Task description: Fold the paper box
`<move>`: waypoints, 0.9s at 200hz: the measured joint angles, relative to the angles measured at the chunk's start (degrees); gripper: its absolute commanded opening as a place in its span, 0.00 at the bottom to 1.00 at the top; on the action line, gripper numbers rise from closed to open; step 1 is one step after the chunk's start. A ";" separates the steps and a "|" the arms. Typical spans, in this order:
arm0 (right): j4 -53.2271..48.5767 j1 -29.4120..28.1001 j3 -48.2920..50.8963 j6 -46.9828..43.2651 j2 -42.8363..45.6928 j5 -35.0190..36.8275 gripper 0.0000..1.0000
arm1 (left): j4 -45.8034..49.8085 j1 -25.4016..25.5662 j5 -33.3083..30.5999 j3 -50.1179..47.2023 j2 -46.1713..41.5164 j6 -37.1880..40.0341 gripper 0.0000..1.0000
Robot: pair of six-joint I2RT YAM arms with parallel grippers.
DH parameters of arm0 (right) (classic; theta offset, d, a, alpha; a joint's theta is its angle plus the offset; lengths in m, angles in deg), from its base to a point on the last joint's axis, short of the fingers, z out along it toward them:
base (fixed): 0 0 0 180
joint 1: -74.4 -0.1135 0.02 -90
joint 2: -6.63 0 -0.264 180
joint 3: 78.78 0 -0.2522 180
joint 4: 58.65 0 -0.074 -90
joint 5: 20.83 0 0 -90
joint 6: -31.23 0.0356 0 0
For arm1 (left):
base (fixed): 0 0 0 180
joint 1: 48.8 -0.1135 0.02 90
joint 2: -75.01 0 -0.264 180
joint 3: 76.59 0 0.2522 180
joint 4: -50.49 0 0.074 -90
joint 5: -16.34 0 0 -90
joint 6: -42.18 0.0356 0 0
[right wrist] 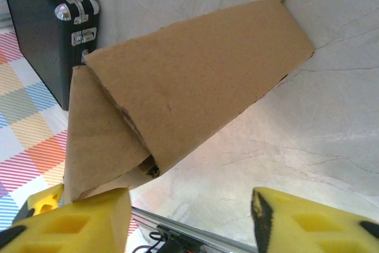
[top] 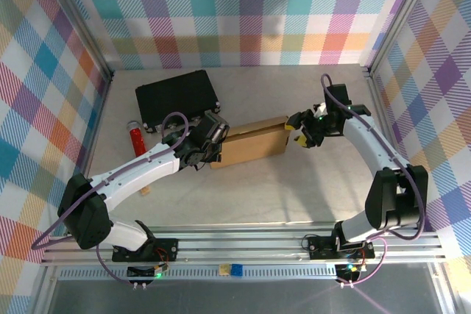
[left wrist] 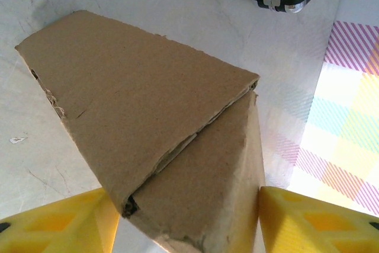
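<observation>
The paper box (top: 254, 145) is a folded brown cardboard mailer that lies mid-table between both arms. My left gripper (top: 217, 141) holds its left end. In the left wrist view the box's corner (left wrist: 177, 146) fills the gap, and both yellow fingers (left wrist: 65, 223) press its sides. My right gripper (top: 298, 131) is at the box's right end. In the right wrist view the box (right wrist: 189, 81) rests against the left finger (right wrist: 83, 223). A wide gap separates it from the other finger, so this gripper (right wrist: 186, 217) stands open.
A black case (top: 178, 97) with metal latches lies behind the box at the back left, close to its far end (right wrist: 47, 34). A red cylinder (top: 137, 139) lies just behind the left forearm. Plaid walls enclose the table on three sides.
</observation>
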 measured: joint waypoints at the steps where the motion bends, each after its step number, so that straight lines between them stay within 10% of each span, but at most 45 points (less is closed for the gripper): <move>1: 0.02 0.02 0.00 0.04 -0.04 -0.09 0.52 | 0.00 0.00 0.00 0.00 0.00 0.02 0.59; 91: 6.86 0.52 0.00 5.75 4.74 -5.05 0.70 | -0.44 0.00 -0.20 -0.37 -0.15 0.02 0.58; 180: 9.73 0.81 2.05 6.97 -2.95 -6.45 0.27 | -1.29 0.04 -0.15 -1.25 -0.31 0.02 0.58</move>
